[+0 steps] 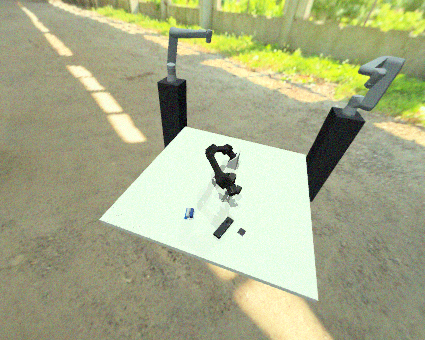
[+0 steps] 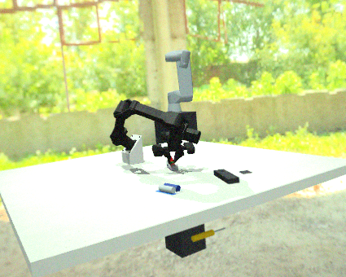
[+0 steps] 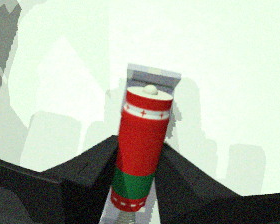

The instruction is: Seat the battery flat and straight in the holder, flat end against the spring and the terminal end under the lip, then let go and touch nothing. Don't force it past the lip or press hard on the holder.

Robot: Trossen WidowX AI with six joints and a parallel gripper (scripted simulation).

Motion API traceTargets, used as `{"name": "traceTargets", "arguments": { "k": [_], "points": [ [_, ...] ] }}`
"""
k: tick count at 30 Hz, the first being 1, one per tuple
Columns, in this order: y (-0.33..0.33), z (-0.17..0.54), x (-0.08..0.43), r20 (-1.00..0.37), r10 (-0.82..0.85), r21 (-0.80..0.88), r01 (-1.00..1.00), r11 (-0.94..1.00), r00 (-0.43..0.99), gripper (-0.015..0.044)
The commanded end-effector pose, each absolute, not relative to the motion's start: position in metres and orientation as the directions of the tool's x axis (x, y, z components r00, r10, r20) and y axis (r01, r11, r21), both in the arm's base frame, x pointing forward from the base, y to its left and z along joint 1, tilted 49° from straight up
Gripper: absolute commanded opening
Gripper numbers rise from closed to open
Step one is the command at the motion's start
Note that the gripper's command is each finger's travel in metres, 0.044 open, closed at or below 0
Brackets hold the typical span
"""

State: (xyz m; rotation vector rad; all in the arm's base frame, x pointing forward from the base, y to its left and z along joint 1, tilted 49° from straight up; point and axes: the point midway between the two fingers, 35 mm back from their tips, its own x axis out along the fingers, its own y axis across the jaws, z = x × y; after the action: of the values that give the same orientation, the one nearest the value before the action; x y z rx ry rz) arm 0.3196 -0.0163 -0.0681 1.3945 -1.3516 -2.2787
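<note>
A red battery (image 3: 142, 142) (image 2: 172, 162) with a green band is between the fingertips of my gripper (image 3: 138, 147) (image 2: 173, 161), which is shut on it. The pale grey holder (image 3: 153, 75) (image 2: 173, 167) lies below the battery. In the wrist view its lip end shows just beyond the battery's terminal end, and a spring (image 3: 126, 217) shows by the flat end. The terminal nub is in plain view and not covered by the lip. How deep the battery sits in the holder is hidden. In the top view the arm hides both.
A blue and grey object (image 1: 189, 213) (image 2: 168, 188) lies on the white table (image 1: 151, 200) (image 2: 90, 212). A black oblong block (image 1: 223, 227) (image 2: 226, 176) and a small dark square (image 1: 241, 232) (image 2: 245, 172) lie to its right. Grey arms on black pillars stand beyond the table.
</note>
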Motion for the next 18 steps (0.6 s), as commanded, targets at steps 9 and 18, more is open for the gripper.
{"name": "traceTargets", "arguments": {
  "k": [9,18],
  "points": [
    [-0.0185,-0.0673,0.3290,-0.639,-0.536,0.753,-0.307,-0.583,-0.551,0.0067],
    [-0.0186,-0.0694,0.3285,-0.645,-0.557,0.752,-0.306,-0.583,-0.524,0.0067]
  ]
}}
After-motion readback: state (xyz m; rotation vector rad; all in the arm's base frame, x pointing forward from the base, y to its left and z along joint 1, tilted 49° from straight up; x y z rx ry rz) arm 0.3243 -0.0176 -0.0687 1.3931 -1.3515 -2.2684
